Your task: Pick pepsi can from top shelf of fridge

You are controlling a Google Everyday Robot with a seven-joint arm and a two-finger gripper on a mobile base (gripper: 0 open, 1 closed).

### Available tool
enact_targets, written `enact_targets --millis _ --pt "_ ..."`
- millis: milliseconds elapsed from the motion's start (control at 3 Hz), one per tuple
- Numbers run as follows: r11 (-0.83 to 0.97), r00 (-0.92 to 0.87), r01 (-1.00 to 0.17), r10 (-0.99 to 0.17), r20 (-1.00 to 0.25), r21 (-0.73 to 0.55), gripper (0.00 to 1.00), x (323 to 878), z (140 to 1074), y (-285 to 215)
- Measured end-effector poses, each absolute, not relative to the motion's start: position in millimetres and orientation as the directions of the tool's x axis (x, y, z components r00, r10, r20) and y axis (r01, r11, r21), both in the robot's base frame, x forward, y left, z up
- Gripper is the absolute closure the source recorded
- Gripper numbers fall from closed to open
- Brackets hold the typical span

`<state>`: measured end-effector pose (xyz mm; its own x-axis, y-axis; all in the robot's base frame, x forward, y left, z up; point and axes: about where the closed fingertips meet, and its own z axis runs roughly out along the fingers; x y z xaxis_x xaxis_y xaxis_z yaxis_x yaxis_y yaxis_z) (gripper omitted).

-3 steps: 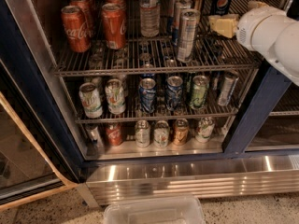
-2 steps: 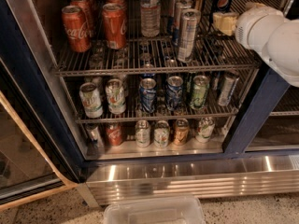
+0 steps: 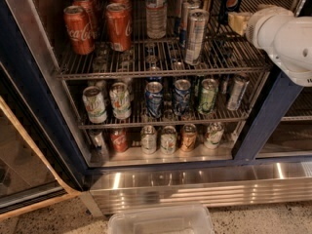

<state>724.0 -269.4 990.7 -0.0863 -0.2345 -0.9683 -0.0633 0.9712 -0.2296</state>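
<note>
Landmark: slim silver can (image 3: 196, 35), stood at the front of the top shelf (image 3: 146, 67) of the fridge (image 3: 263, 126).
Pepsi can (image 3: 232, 1): is seen upright, behind and right of the slim silver can; not yet held.
Gripper (image 3: 237, 22): is held right of the slim silver can; open or closed cannot be told.
Change: gripper is shifted slightly further right and back than a second ago.
Meaning: approach is judged nearly complete; grasp is not yet made.

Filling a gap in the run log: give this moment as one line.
phase: pre-grasp | gripper: over top shelf, right side, beside pepsi can | can: upright, back right, not lifted | fridge: door open
</note>
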Motion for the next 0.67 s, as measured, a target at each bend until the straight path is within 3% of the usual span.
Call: enact_targets --millis 667 --pt "0.970 -0.085 -0.069 -0.239 -0.967 -0.234 0.42 753 1000 -264"
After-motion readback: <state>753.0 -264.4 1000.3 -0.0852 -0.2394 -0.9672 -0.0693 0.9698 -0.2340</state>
